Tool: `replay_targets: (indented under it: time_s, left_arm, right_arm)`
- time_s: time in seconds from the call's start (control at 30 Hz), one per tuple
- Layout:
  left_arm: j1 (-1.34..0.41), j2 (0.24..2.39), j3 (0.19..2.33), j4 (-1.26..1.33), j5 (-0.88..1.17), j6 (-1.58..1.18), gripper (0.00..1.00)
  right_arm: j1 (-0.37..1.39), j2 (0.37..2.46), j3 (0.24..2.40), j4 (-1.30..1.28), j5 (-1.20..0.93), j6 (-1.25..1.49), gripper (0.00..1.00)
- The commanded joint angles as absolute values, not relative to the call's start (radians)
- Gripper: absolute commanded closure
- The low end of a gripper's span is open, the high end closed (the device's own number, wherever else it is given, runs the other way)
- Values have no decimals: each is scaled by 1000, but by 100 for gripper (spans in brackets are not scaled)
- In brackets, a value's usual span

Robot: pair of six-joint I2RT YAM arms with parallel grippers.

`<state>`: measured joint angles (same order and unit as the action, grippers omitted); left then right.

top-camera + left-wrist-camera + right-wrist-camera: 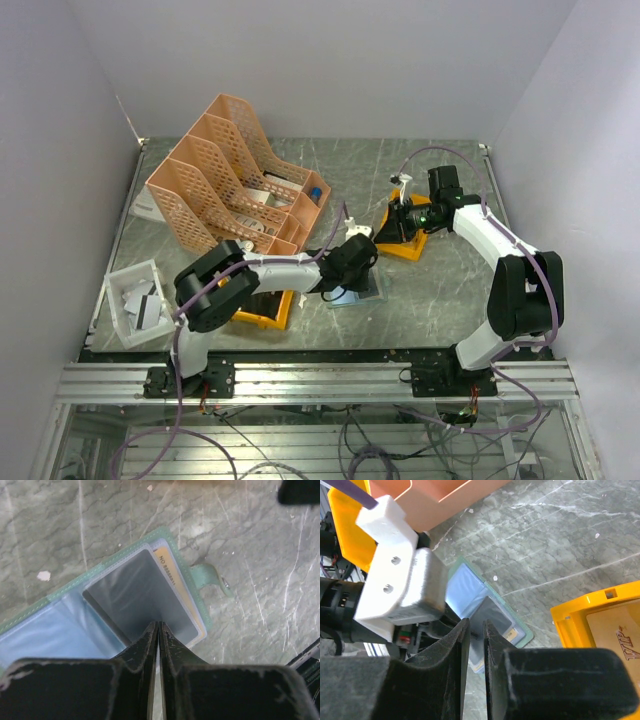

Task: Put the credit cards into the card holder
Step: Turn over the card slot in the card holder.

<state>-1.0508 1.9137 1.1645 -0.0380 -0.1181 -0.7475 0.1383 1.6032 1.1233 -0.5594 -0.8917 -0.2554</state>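
Observation:
The grey-green card holder [352, 297] lies open on the table, with blue clear sleeves inside. In the left wrist view its green edge [165, 534] frames a grey card [135, 590] sitting tilted in the right-hand slot, over a tan card [172, 572] printed "NO". The snap strap [212, 577] sticks out to the right. My left gripper [159, 626] is shut with its tips on the grey card's near edge. My right gripper [476, 625] hovers above and to the right by an orange bin [600, 612]. Its jaws stand a narrow gap apart with nothing between them. A tan "VIP" card [620, 642] lies in that bin.
A peach lattice file rack [230, 180] stands at the back left. A second orange bin [265, 312] sits under the left arm. A white tray [118, 288] with black labelled objects is at the front left. The right arm's orange bin [408, 248] is right of centre.

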Motion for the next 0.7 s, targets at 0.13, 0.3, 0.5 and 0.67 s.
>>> replay_targets:
  time_s: [0.13,0.3,0.5,0.67]
  left_arm:
    - [-1055,2017,1274,-102,-68,-714,82]
    - [-1055,1919,1220,-74,-129,-700,77]
    - [-1054,1689,1150,-158,-278,-650,69]
    - [-1034,1520,1107,-357,-392,-641,67]
  right_arm:
    - [129,1588,1115,-566,-907,-275,83]
    - [129,1582,1115,-566,-913,-276,83]
    - [129,1558,1111,-564,-936,-283,83]
    - [129,1525,1105,-562,-986,-302,83]
